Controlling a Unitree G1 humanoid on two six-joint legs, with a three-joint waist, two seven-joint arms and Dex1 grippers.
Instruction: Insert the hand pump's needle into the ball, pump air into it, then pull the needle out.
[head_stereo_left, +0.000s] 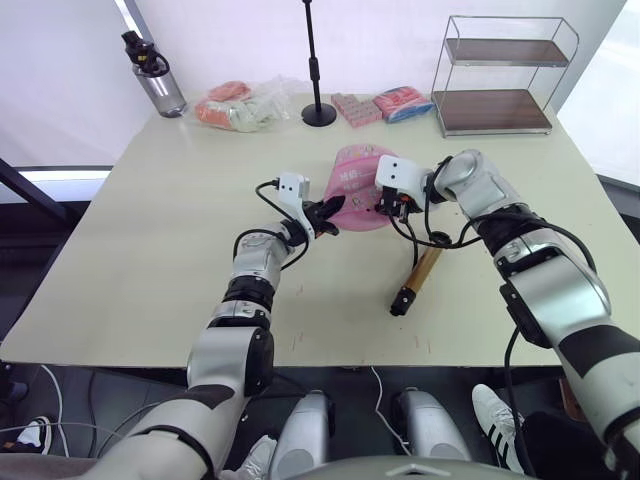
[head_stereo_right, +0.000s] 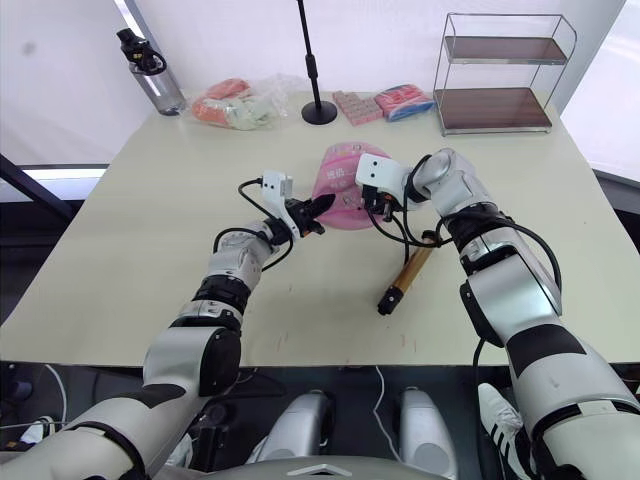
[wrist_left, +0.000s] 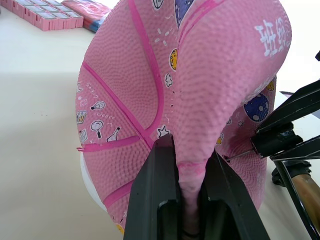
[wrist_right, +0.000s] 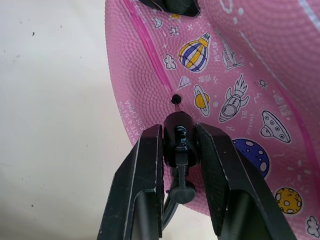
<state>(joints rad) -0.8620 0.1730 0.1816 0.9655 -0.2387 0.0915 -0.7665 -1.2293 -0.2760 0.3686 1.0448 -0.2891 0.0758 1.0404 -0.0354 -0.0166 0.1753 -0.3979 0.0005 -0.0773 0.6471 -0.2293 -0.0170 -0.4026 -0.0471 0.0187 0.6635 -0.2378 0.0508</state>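
The saggy pink ball (head_stereo_left: 352, 178) with printed pictures lies mid-table. My left gripper (head_stereo_left: 322, 214) is shut on a fold of the ball's skin (wrist_left: 189, 150), pinched between both black fingers. From the ball's other side, my right gripper (wrist_right: 179, 129) is shut on the black fitting (wrist_right: 179, 142) that carries the needle (wrist_left: 239, 157). The thin pin points at the small black valve hole (wrist_right: 175, 98), its tip at the ball's surface; its depth cannot be told. The hand pump (head_stereo_left: 419, 275), with its gold barrel, lies flat to the right. Its black hose (head_stereo_left: 436, 240) loops up to the fitting.
Along the table's back edge stand a grey water bottle (head_stereo_left: 156, 85), a plastic bag of packets (head_stereo_left: 240, 103), a black stand pole (head_stereo_left: 318, 112), pink packets (head_stereo_left: 356, 107) and a wire shelf (head_stereo_left: 498, 75). Bare tabletop lies to the left and in front.
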